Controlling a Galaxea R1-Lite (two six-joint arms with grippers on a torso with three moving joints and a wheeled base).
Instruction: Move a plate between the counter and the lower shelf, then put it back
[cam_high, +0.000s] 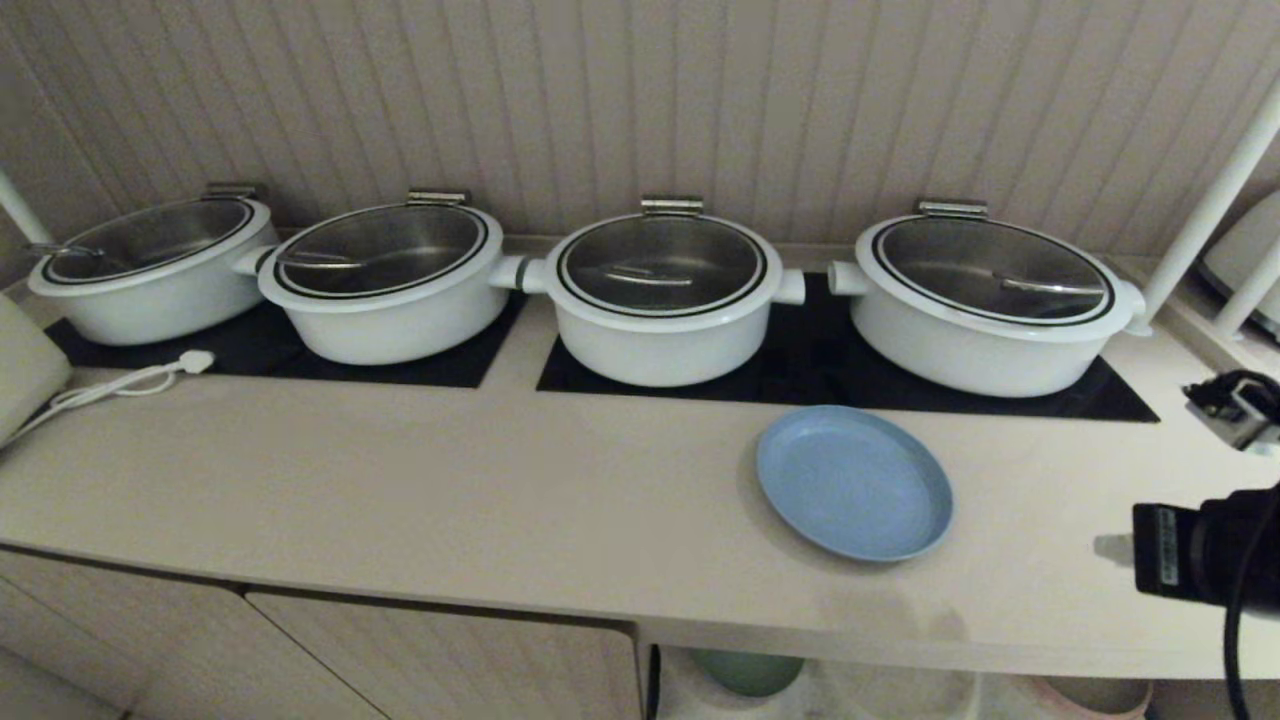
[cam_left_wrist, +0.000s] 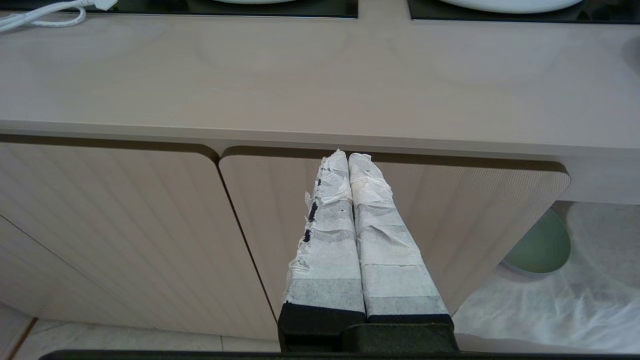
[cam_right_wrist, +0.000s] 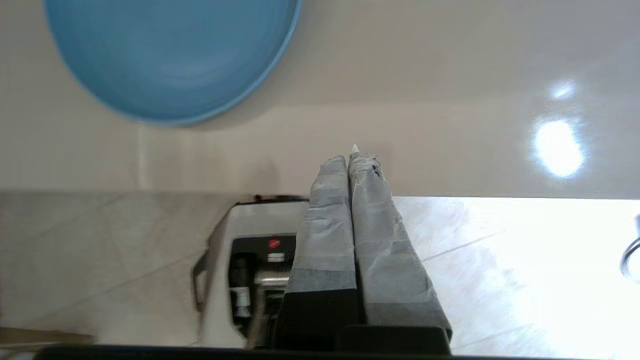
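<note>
- Writing: none could be read; a white label on the black arm housing at the head view's right edge was too small to make out.
- Plate (cam_high: 853, 482): round, light blue, matte, with a low raised rim, lay flat on the counter (cam_high: 400, 480), in front of the black glass hob panels (cam_high: 820, 370).
- Right claw (cam_right_wrist: 356, 156): two tapered fingers wrapped in wrinkled white tape on black bases, pressed together and holding nothing; the plate lay near, ahead of its tips and off to one side, not touching.
- Counter under that claw's tips was smooth, glossy beige, with bright glare spots; pale floor tiles showed beyond its front edge.
- Left claw (cam_left_wrist: 348, 159): same taped fingers, closed and empty, pointed at a beige cabinet door (cam_left_wrist: 380, 220) just under the counter's thick front edge.
- Shelf (cam_left_wrist: 550, 300): open recess beside that claw, lined with wrinkled white cloth; a green bowl (cam_left_wrist: 540, 247) lay on it.
- Pots (cam_high: 660, 290): four white, round, with glass lids and steel handles, stood on the hobs beyond the plate.
</note>
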